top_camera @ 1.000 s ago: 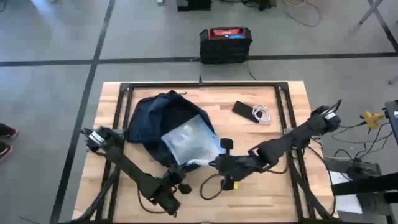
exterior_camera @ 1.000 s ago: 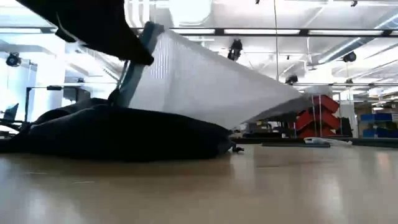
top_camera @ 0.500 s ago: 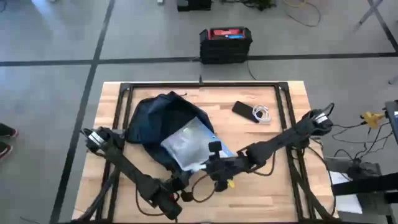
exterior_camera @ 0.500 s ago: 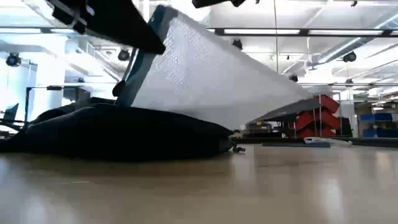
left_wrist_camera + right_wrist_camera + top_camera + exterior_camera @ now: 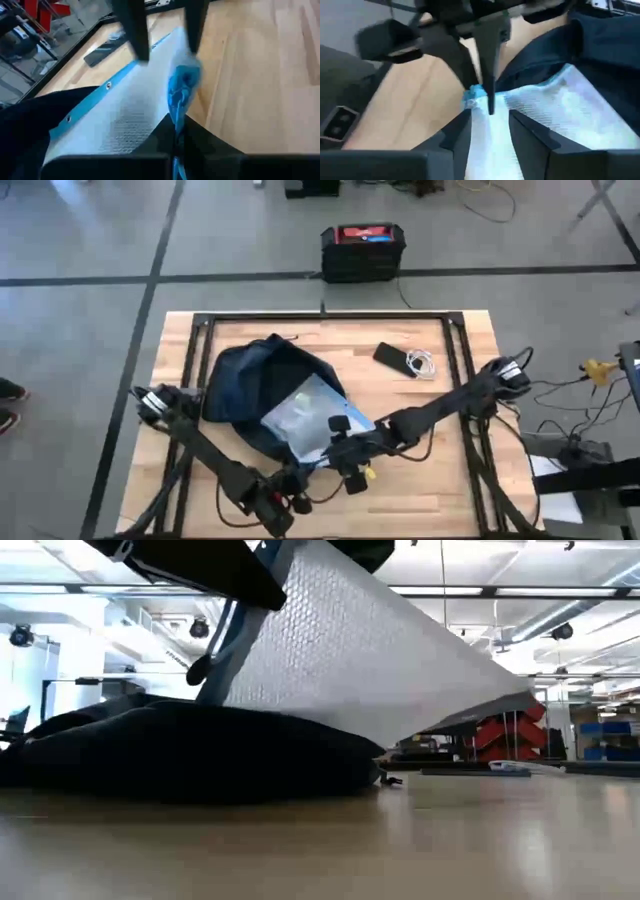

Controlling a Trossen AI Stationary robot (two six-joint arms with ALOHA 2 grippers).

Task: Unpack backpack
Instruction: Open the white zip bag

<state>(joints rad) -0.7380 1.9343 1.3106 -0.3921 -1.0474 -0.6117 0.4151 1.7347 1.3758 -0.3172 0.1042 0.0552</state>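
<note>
Navy backpack lies left of the tabletop's middle. Left gripper, jaws clenched on the bubble-wrap pouch's blue corner, meets the right gripper, jaws released astride the same edge.

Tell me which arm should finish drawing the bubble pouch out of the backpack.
Left, probably: the left gripper is shut on the bubble pouch, while the right gripper is open around its edge.
</note>
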